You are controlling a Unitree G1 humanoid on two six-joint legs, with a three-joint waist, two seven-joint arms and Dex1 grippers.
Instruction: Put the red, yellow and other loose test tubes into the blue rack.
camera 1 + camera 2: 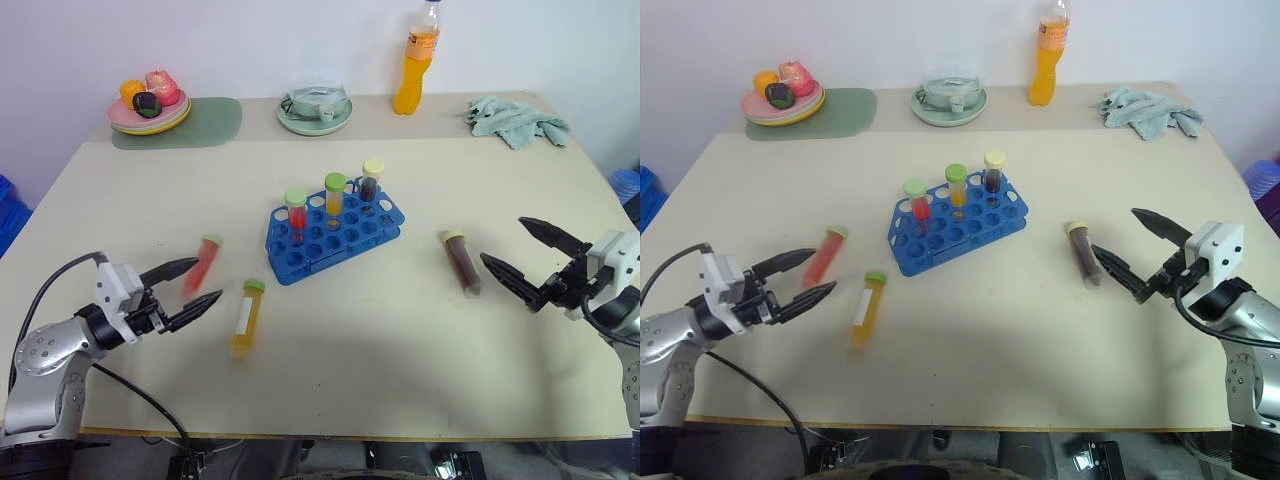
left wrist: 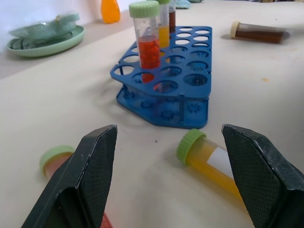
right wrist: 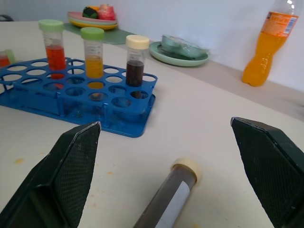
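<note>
Currently, three test tubes lie loose on the table around the blue rack (image 1: 335, 231), which stands at the middle with three capped tubes already upright in its second row from the back. The red tube (image 1: 205, 263) lies at about eight o'clock from the rack, the yellow tube (image 1: 246, 317) at about seven o'clock, and the brown tube (image 1: 461, 262) at about three o'clock. The tubes are judged light and rigid, with smooth clear plastic walls that may roll or slip; hold is best taken across the middle of the barrel, below the ribbed cap, so the tube can be tipped upright. The left gripper (image 1: 184, 290) is held low and roughly level over the near left of the table, its jaws spread wide and empty, with the red tube just past the fingertips; whether a finger touches it cannot be told, as that tube is blurred. The right gripper (image 1: 520, 255) is likewise held level at the near right, jaws wide apart and empty, aimed towards the brown tube, which lies just ahead of it and apart.
</note>
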